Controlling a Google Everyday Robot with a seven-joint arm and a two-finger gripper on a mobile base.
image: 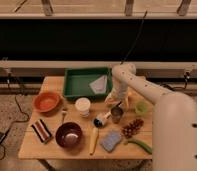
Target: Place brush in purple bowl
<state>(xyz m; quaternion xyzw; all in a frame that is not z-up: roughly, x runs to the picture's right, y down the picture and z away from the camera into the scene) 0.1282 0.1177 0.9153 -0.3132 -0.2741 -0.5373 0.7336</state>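
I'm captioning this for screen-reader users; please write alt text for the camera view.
A white robot arm reaches over a cluttered wooden table, its gripper close to a small brush lying beside a metal cup. An empty purple bowl sits near the table's front edge.

The black-headed brush [102, 119] lies flat beside the empty purple bowl [69, 145], with the pincer [117, 104] just beyond its handle.
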